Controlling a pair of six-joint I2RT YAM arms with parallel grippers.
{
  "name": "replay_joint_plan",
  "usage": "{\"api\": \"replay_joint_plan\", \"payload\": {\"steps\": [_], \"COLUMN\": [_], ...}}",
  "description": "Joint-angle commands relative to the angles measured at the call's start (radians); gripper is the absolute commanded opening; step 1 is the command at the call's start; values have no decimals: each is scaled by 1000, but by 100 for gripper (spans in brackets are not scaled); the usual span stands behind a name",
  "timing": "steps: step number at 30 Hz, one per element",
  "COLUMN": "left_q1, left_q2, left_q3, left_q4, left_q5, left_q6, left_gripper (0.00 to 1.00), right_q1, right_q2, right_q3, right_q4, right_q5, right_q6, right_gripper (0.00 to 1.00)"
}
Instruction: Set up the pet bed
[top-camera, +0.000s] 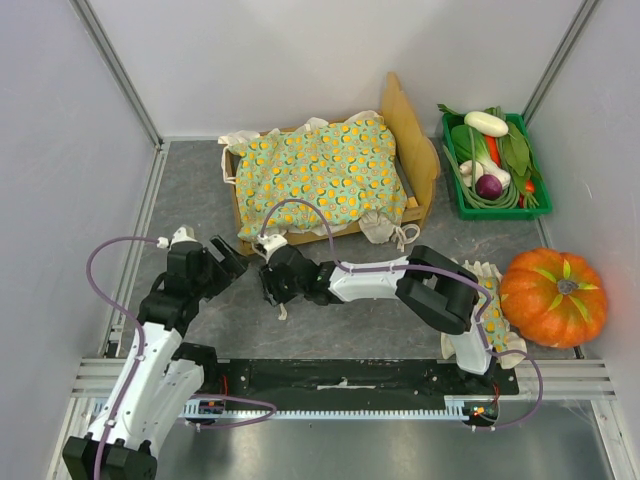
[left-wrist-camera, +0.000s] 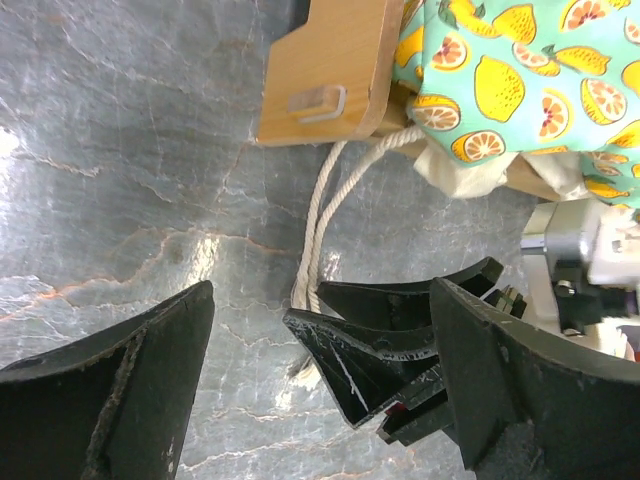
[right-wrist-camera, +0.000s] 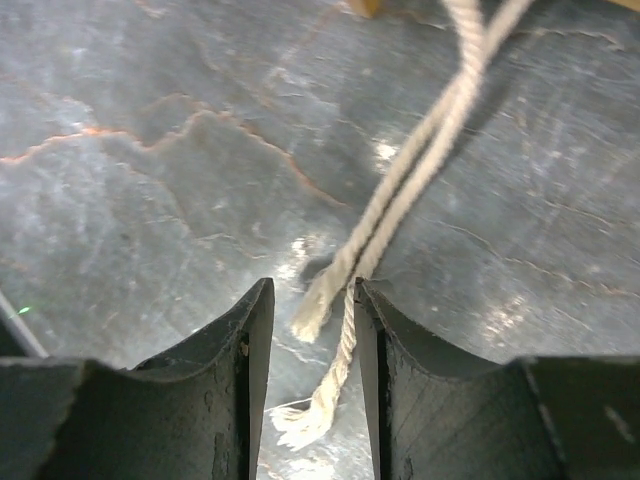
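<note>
the pet bed (left-wrist-camera: 330, 70), likely light and rigid, is best gripped by its wood edge ahead of the parted left gripper (left-wrist-camera: 322, 290); the right gripper (right-wrist-camera: 310, 340) is parted too.

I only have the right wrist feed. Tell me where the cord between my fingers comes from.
Observer: The cord comes out from under the blanket at the near left corner of the pet bed.
Operator: Give me the left arm's position.
Observer: The left gripper is open and sits just left of the right gripper, facing it.
Operator: Report where the pillow is.
Observer: The pillow is not on the bed. It lies under the right arm near its base, next to the pumpkin.
</note>
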Motion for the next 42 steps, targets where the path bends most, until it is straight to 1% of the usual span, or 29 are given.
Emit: {"api": "replay_joint_plan", "payload": {"steps": [1, 5, 9, 11, 13, 15, 19, 21, 27, 29, 32, 38, 42], "left_q1": [4, 4, 4, 4, 4, 4, 4, 4, 4, 4, 4, 4, 4], "left_q2": [-6, -11, -14, -15, -23, -34, -46, -47, -47, -49, -55, -64, -69], "left_q3": [48, 40, 39, 37, 37, 36, 36, 37, 46, 45, 46, 46, 48], "left_q4": [-22, -21, -22, -25, -30, -34, -47, -54, -71, -71, -71, -73, -73], "left_q5": [-78, -80, -80, -85, -88, -95, -106, -120, -154, -149, -147, -146, -141], "left_q6": [50, 53, 59, 59, 61, 65, 65, 59, 52, 52, 52, 52, 53], "left_gripper": [94, 95, 95, 95, 95, 95, 95, 95, 95, 96, 96, 96, 96], "right_q1": [21, 26, 29, 33, 35, 35, 41, 41, 61, 69, 75, 73, 72], "right_q2": [12, 35, 52, 55, 43, -3, -49, -37, -24, -8, 20, 66, 85], "right_q3": [62, 69, 79, 92, 89, 79, 109, 138, 140, 149, 157, 178, 198], "right_q4": [-117, -124, -127, -148, -168, -171, -188, -237, -226, -223, -220, -223, -243], "right_q5": [154, 154, 148, 186, 227, 255, 271, 265, 217, 200, 186, 199, 237], "right_q6": [32, 35, 37, 34, 18, 0, -61, -68, -49, -45, -32, -28, -32], "right_gripper": [45, 44, 40, 39, 40, 45, 47, 47, 47, 45, 45, 43, 42]}}
